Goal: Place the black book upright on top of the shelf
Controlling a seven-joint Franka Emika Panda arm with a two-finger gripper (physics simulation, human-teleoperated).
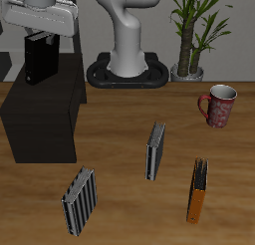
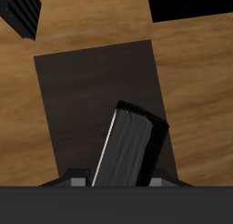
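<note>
The black book [image 1: 38, 58] hangs upright in the gripper [image 1: 40, 35], directly above the shelf [image 1: 40, 115]. Its lower edge is close over the shelf's flat top; whether it touches cannot be told from the exterior view. In the wrist view the book [image 2: 130, 147] slants away from the camera, a pale line running down one long edge, with the shelf's dark top [image 2: 82, 91] spread beneath it. The fingers [image 2: 80, 178] are closed on the book's upper end, one on each flat face, so the gap between them is only as wide as the thin book.

The shelf stands on the wooden bench [image 1: 120, 120], toward the back. Out on the open bench, nearer the front edge, a grey book [image 1: 79, 201] stands on end, its ribbed side showing. Another grey book [image 1: 155, 151] stands near the middle of the bench, well apart from the shelf. An orange-edged dark book [image 1: 199, 190] stands nearer the front than that one, off to its right. A red patterned mug [image 1: 219, 104] sits farther back, and a potted plant [image 1: 194, 35] stands beside the robot base [image 1: 129, 68].
</note>
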